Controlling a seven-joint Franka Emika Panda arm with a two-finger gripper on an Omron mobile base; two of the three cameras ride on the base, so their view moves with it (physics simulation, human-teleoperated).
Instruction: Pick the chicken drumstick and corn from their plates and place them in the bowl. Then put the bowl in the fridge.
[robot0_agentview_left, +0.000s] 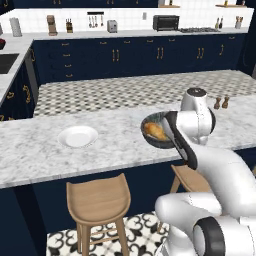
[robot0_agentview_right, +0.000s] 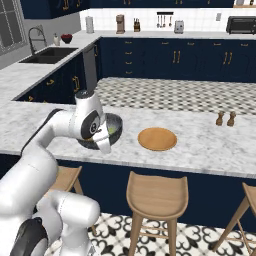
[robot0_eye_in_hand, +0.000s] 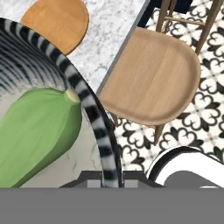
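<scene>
- Above the front edge of the marble tabletop (robot0_agentview_left: 45, 150), the white arm holds the dark speckled bowl (robot0_agentview_left: 150, 141) lifted, its rim pinched by the gripper (robot0_eye_in_hand: 110, 177), whose jaws are clamped together on that rim.
- Inside the bowl lie the golden-brown chicken drumstick (robot0_agentview_left: 155, 131) and the green corn (robot0_eye_in_hand: 37, 131).
- Both plates sit bare on the tabletop: the white plate (robot0_agentview_left: 78, 136) to the left, the orange-brown plate (robot0_agentview_right: 157, 138) just right of the bowl.
- Judged from this, both foods are loaded and the step in hand is carrying the bowl to the fridge.
- Next, the base likely must turn away from the tabletop and wooden stools (robot0_agentview_right: 156, 197), keeping the bowl level so nothing rolls out.
</scene>
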